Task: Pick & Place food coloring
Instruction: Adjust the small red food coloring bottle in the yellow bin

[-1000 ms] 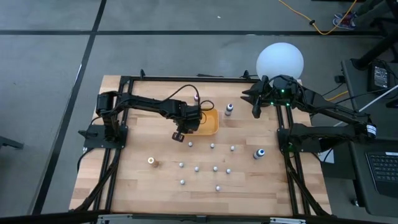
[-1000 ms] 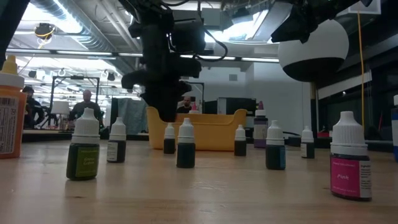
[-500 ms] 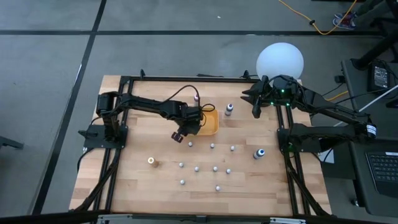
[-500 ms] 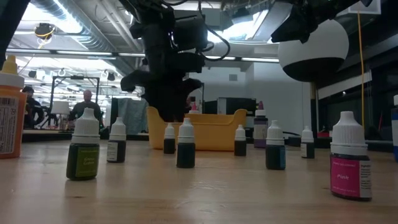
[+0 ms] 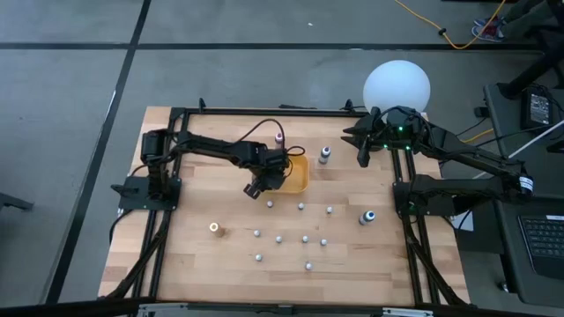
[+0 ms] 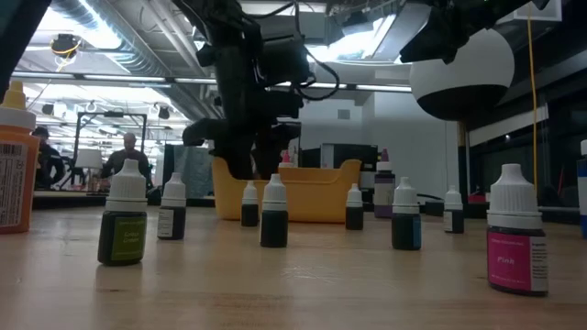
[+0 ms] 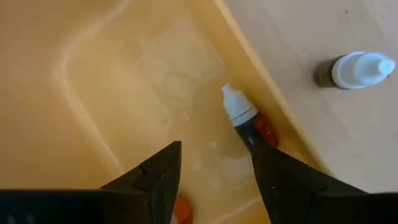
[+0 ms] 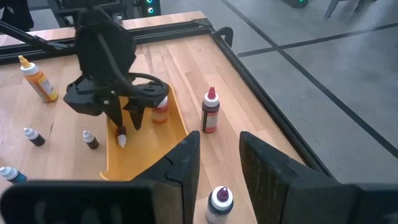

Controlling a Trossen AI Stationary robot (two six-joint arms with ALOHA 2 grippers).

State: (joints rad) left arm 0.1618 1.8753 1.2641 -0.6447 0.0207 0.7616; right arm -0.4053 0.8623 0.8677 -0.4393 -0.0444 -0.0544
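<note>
i am at the drop-off end of one pick-and-place cycle, as i judge it: my left gripper (image 7: 214, 171) hangs over the orange tray (image 7: 106, 93) with its fingers spread wide and nothing between them, and a small white-capped dropper bottle (image 7: 242, 121) lies on its side on the tray floor against the wall just beyond my fingertips. a bit of something red-orange shows in the tray near my fingers, and from the right wrist view another bottle with an orange body (image 8: 160, 111) sits in the far end of the tray, so it looks like the tray holds at least two pieces. the rest of the food coloring (image 5: 279, 239) is scattered upright on the wooden table (image 5: 194, 255), well apart from the tray, with one bottle (image 7: 354, 70) standing just outside the tray wall. the next move, i think, calls for lifting clear of the tray rim without knocking it, swinging out over the table, and coming down squarely around one small cap, fingers kept wide until they straddle it. my right gripper (image 8: 214, 162) waits high at the back right of the table, fingers parted and empty.
</note>
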